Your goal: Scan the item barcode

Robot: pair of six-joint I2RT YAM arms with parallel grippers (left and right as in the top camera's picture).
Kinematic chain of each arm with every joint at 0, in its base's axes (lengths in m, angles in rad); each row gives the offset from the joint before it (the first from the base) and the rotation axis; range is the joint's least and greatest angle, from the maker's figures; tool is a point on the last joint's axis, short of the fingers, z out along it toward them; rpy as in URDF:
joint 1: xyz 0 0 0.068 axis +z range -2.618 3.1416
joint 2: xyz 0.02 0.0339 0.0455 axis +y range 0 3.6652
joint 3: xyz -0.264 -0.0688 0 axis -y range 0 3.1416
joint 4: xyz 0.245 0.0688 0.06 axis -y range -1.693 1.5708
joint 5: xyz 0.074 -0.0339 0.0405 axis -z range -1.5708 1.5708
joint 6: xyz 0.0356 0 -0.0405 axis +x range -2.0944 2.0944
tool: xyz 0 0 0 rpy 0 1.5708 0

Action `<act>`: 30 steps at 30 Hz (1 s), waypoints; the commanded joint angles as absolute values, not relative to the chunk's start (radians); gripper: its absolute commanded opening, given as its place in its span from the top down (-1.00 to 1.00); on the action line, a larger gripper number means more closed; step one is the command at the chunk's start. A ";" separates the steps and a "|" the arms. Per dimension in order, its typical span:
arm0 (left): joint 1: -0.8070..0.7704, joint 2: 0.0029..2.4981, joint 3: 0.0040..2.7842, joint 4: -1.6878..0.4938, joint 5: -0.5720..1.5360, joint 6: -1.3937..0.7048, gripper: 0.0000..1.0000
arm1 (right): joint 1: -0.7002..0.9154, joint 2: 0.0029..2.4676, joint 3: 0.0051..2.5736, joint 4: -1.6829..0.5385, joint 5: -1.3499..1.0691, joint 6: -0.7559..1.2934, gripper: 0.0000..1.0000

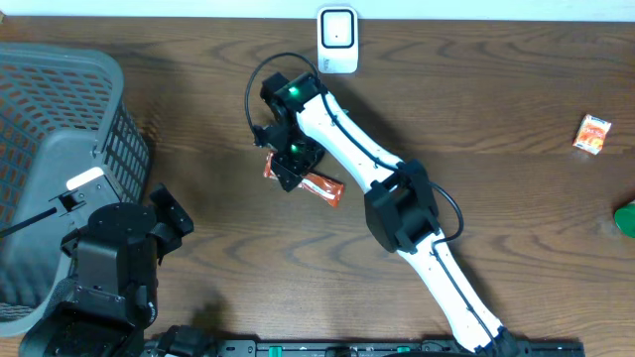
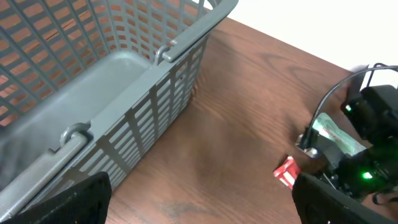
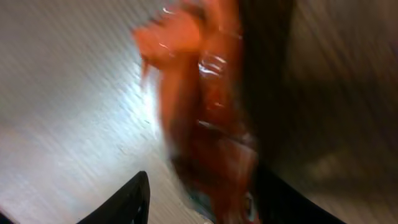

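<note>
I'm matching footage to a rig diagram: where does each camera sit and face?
Overhead: above the table, looking straight down; left arm and right arm show, the right tool over the red packet.
Left wrist: on the left arm, looking across the table along the grey basket; left tool's fingers at the bottom corners.
Right wrist: on the right arm, close above the red packet, blurred; right tool's fingers below.
Shared: overhead and left wrist both show grey basket, red packet, right tool.
</note>
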State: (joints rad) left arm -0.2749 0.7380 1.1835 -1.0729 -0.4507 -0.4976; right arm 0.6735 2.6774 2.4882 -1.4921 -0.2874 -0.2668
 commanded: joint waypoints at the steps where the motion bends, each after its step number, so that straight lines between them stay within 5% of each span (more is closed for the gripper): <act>1: -0.270 0.737 1.182 -1.073 -0.463 -0.499 -0.86 | 0.665 2.671 2.394 -1.491 -0.295 -0.289 0.08; 5: -0.270 0.737 1.182 -1.073 -0.463 -0.499 -0.86 | 0.664 2.671 2.361 -1.471 -0.278 -0.293 0.74; 8: -0.270 0.737 1.182 -1.073 -0.463 -0.499 -0.86 | 0.664 2.670 2.379 -1.459 -0.253 -0.293 0.98; 20: -0.270 0.737 1.182 -1.073 -0.463 -0.499 -0.86 | 0.670 2.627 2.818 -1.491 0.391 -0.184 0.97; 30: -0.270 0.737 1.182 -1.073 -0.463 -0.499 -0.86 | 0.665 2.617 2.862 -0.949 0.842 -0.483 0.97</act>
